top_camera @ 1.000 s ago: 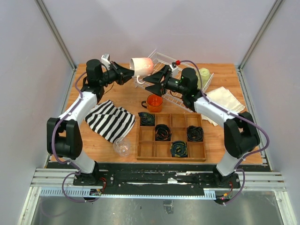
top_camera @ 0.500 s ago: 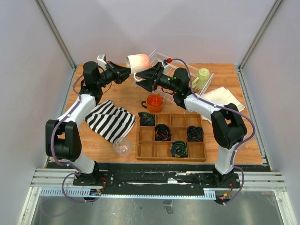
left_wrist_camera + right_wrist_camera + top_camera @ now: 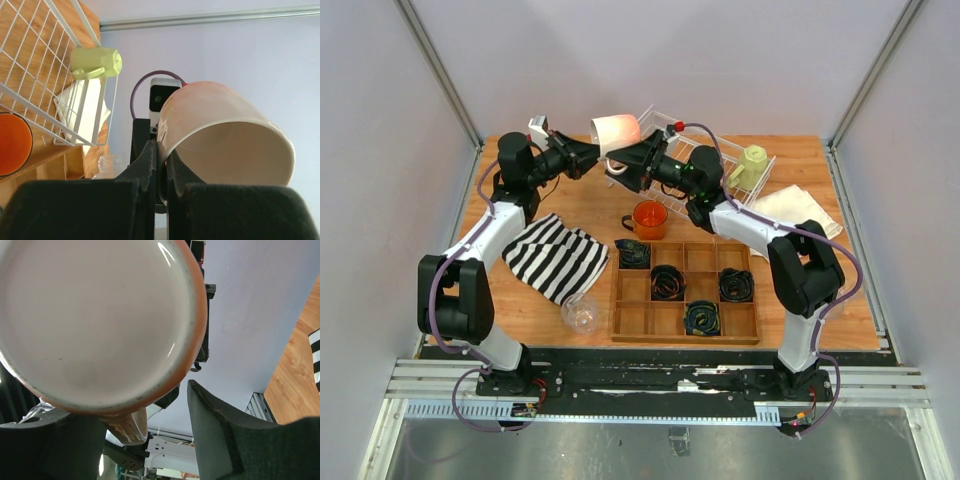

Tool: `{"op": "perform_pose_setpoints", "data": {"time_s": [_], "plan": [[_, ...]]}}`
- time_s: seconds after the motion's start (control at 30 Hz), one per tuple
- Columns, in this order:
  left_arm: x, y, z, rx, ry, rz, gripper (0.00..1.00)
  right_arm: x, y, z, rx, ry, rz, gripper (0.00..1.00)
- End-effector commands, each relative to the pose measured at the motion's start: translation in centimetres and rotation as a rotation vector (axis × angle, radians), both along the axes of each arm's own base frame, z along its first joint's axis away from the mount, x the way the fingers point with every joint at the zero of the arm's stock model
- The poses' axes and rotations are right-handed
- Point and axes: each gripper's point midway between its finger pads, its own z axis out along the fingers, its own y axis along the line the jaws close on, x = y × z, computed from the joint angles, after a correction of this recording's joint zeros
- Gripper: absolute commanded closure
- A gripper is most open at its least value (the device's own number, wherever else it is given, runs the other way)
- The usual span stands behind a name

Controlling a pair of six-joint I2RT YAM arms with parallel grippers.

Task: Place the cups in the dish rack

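Currently left end effector (image 3: pixel 591 153) is clamping the mug (image 3: pixel 617 131) wall; right end effector (image 3: pixel 620 164) is sitting unclenched at its 6 o'clock. Right should be gripping firmly before left is releasing toward the rack (image 3: pixel 662 118).

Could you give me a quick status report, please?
Left gripper shut on rim of white-pink mug, aloft. Right gripper open at its base. Dish rack holds one yellow-green mug. Nothing blocking.

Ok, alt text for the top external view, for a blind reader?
The left gripper holds a white-pink ceramic mug above a wooden table, while the right gripper reaches for it, jaws apart. Behind, a white wire dish rack has a pale yellow-green mug at its edge; nearer, an orange mug stands beside a wooden compartment tray.
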Motion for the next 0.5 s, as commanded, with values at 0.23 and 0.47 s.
{"op": "perform_pose_setpoints", "data": {"time_s": [0.23,0.47], "plan": [[-2.3,-1.1,3.0,-0.015,-0.131,-0.080,0.99,0.4,1.9,3.5,0.091,-0.047,0.000,0.55],[-2.3,-1.1,2.2,-0.010,-0.114,-0.084,1.00,0.0,2.6,2.8,0.090,-0.021,0.021,0.78]]}}
